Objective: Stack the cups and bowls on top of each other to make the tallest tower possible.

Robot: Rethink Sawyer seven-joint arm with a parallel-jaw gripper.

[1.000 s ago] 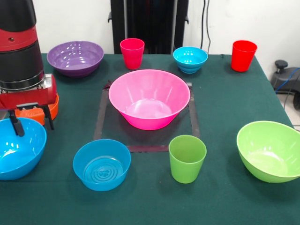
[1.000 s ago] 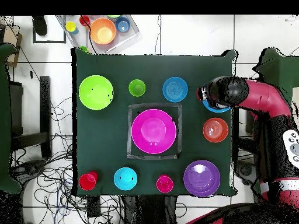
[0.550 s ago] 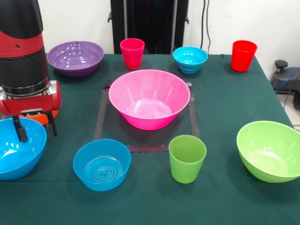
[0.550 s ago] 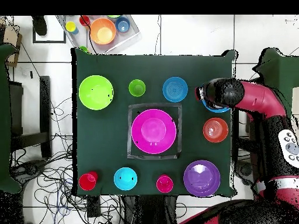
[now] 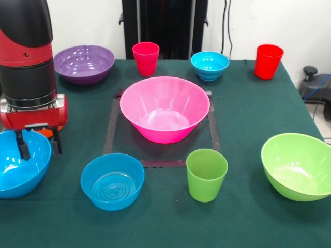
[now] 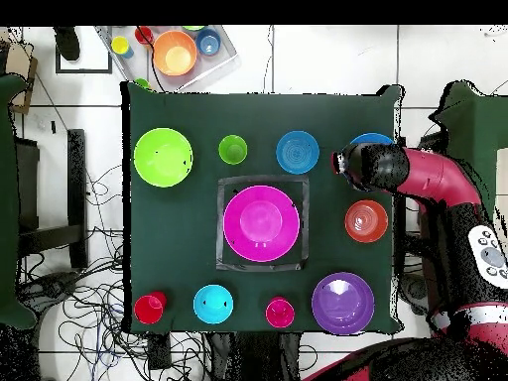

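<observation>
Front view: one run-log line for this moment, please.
gripper: open, straddling rim of large blue bowl | pink bowl: empty | tower: not started

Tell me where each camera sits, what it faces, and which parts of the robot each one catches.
Front view: low at the table edge opposite the robot, looking across the pink bowl; the red and black arm hangs at left, its pincer astride the big blue bowl's rim.
Overhead view: straight down on the green table; the arm enters from the right.
Both show the pink bowl in the taped square.
</observation>
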